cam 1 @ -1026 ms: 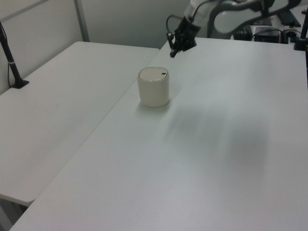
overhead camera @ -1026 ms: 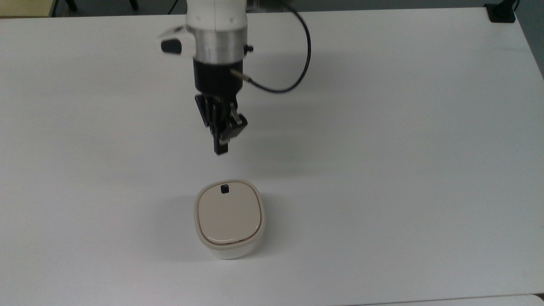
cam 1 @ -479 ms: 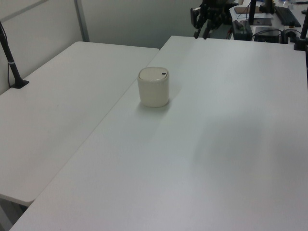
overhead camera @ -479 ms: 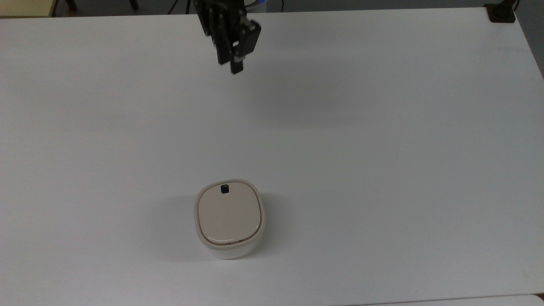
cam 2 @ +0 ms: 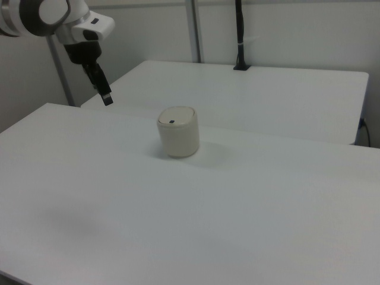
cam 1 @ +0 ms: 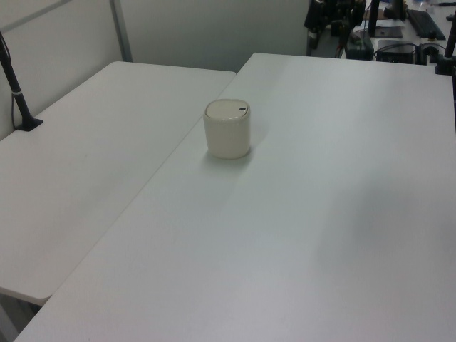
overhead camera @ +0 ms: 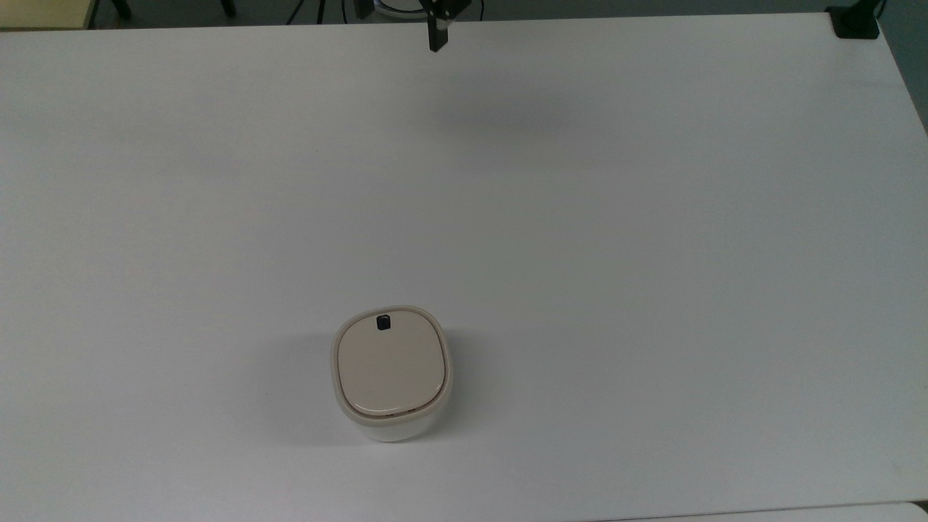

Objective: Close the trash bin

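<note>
The trash bin point(overhead camera: 391, 373) is a small cream-white rounded-square tub standing on the white table point(overhead camera: 652, 217), near the front in the top view. Its beige lid point(overhead camera: 390, 366) lies flat and level with the rim, with the black square button point(overhead camera: 383, 322) at the lid's far edge. The bin point(cam 1: 228, 130) stands upright in the left view, and the bin point(cam 2: 178, 132) does so in the right view too. My gripper point(overhead camera: 437, 38) hangs high at the table's far edge, well away from the bin. In the right view the gripper point(cam 2: 107, 97) points down with its fingers apart and nothing between them.
A second white table point(cam 1: 107, 142) adjoins on the left view's left, with a black post point(cam 1: 14, 82) clamped at its edge. The same black post point(cam 2: 239, 35) rises at the back in the right view. A black clamp point(overhead camera: 855, 22) sits at the top view's upper right corner.
The gripper has risen and drawn back from just behind the bin to the table's far edge. The bin and its lid have not moved.
</note>
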Action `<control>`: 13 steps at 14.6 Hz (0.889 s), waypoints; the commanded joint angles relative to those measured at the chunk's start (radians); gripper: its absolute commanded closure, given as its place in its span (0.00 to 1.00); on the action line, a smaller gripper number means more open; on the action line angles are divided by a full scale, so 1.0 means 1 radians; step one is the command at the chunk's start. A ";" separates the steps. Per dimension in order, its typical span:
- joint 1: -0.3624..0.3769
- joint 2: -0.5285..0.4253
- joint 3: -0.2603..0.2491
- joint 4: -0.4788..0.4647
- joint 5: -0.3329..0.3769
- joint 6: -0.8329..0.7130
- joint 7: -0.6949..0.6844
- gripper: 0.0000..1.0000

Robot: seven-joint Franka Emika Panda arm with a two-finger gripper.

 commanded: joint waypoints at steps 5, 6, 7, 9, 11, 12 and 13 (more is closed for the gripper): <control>-0.081 -0.018 0.010 -0.011 0.005 -0.058 -0.566 0.00; -0.084 -0.009 0.010 -0.008 0.001 -0.058 -0.580 0.00; -0.084 0.011 0.010 0.021 -0.017 -0.058 -0.580 0.00; -0.084 0.027 0.010 0.049 -0.024 -0.097 -0.575 0.00; -0.084 0.027 0.010 0.049 -0.024 -0.098 -0.571 0.00; -0.084 0.027 0.010 0.049 -0.024 -0.098 -0.569 0.00; -0.084 0.025 0.010 0.049 -0.024 -0.100 -0.569 0.00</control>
